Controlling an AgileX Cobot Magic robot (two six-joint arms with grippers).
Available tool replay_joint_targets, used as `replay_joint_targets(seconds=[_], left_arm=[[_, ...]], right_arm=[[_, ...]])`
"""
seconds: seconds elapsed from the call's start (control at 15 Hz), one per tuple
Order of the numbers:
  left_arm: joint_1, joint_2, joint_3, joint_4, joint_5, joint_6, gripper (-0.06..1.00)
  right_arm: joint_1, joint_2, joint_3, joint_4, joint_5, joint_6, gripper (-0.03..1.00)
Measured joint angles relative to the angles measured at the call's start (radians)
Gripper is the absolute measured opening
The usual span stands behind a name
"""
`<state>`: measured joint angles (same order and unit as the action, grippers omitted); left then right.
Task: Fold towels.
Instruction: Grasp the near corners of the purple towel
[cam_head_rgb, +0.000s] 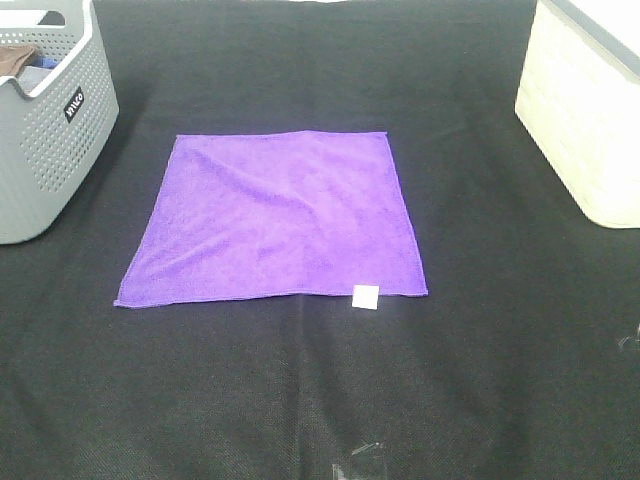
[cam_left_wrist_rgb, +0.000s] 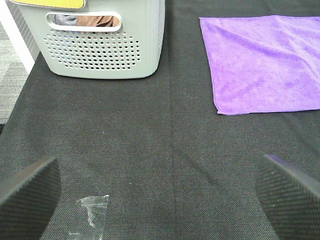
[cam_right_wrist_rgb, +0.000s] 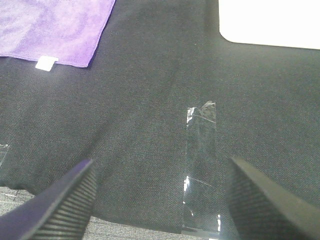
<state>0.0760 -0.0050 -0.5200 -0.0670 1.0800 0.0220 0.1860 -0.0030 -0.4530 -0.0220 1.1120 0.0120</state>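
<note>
Purple towel (cam_head_rgb: 272, 215): spread flat and unfolded mid-table (cam_head_rgb: 300, 400), on the black cloth you see from above.
White tag (cam_head_rgb: 366, 296): at the towel's near edge (towards its right corner).
Grey basket (cam_head_rgb: 40, 130): left of the towel, apart from it.
Cream bin (cam_head_rgb: 590, 110): far right.
Your left pincer (cam_left_wrist_rgb: 160, 196): spread wide, holding nothing, over bare table.
Your right pincer (cam_right_wrist_rgb: 162, 200): apart, holding nothing, above a clear tape strip (cam_right_wrist_rgb: 200, 165).

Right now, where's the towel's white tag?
Exterior high view: the white tag sticks out from the near edge of the purple towel, close to its right-hand corner, lying on the black mat.
</note>
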Motion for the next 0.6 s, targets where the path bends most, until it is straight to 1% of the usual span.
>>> replay_joint_targets(seconds=[0.4, 0.47, 0.53, 0.6], left_arm=[[0.0, 0.0, 0.0, 0.0, 0.0, 0.0, 0.99], [0.0, 0.0, 0.0, 0.0, 0.0, 0.0, 0.99], [0.0, 0.0, 0.0, 0.0, 0.0, 0.0, 0.99], [0.0, 0.0, 0.0, 0.0, 0.0, 0.0, 0.99]], right_arm=[[0.0, 0.0, 0.0, 0.0, 0.0, 0.0, 0.72], [0.0, 0.0, 0.0, 0.0, 0.0, 0.0, 0.74], [0.0, 0.0, 0.0, 0.0, 0.0, 0.0, 0.85], [0.0, 0.0, 0.0, 0.0, 0.0, 0.0, 0.92]])
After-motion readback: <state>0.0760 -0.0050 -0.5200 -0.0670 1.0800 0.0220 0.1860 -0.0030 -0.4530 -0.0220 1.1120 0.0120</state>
